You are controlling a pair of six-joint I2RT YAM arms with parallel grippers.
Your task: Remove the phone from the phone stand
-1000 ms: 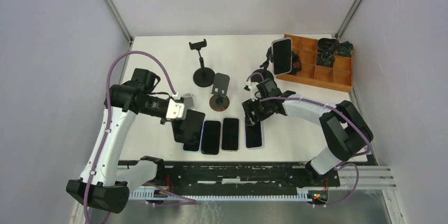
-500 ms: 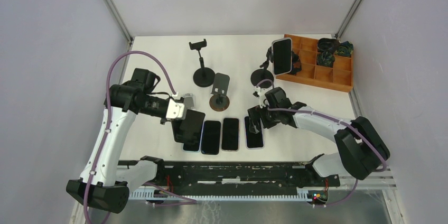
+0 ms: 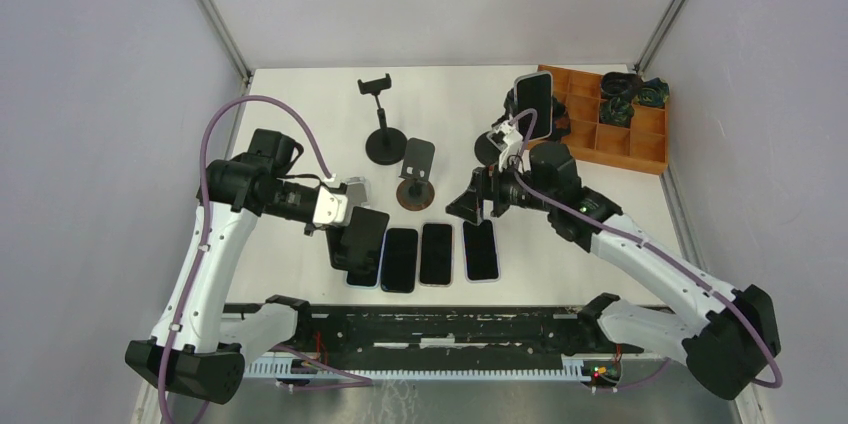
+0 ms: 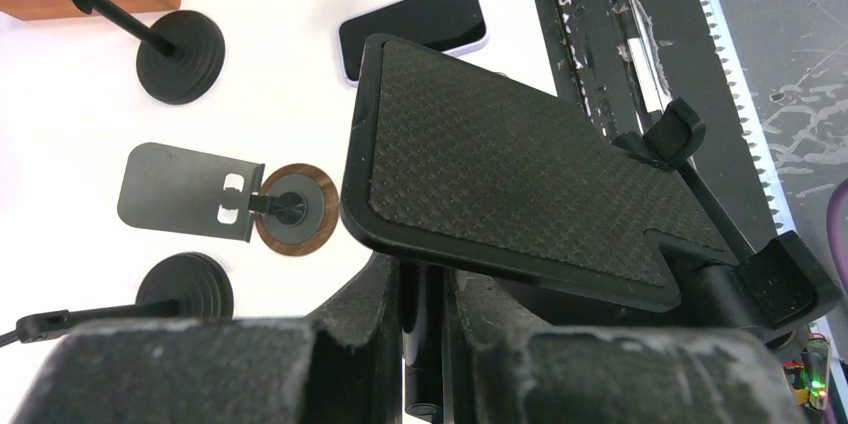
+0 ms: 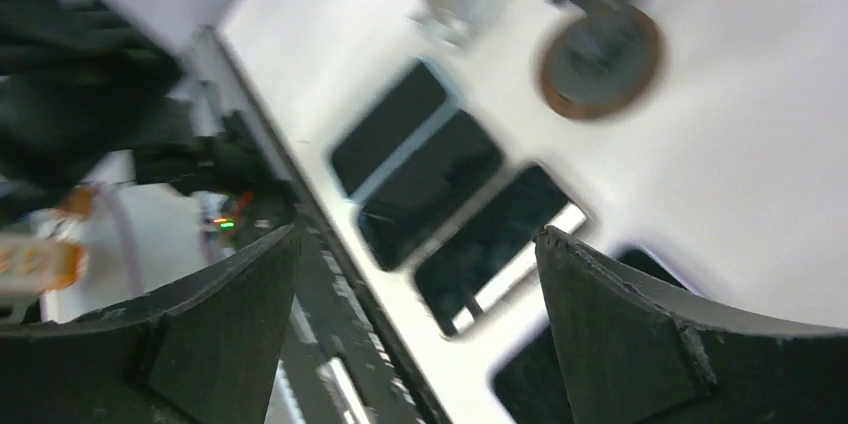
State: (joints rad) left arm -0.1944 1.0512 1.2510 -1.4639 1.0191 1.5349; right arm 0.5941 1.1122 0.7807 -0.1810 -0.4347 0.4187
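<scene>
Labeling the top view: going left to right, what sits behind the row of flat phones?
Clamp stand → brown-base stand → upright phone → wooden tray.

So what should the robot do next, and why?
Probably move the right gripper left toward the stand held by the left gripper, and close on it. Its jaws are open and empty above the row of phones lying flat. The left gripper is busy holding a flat stand.
</scene>
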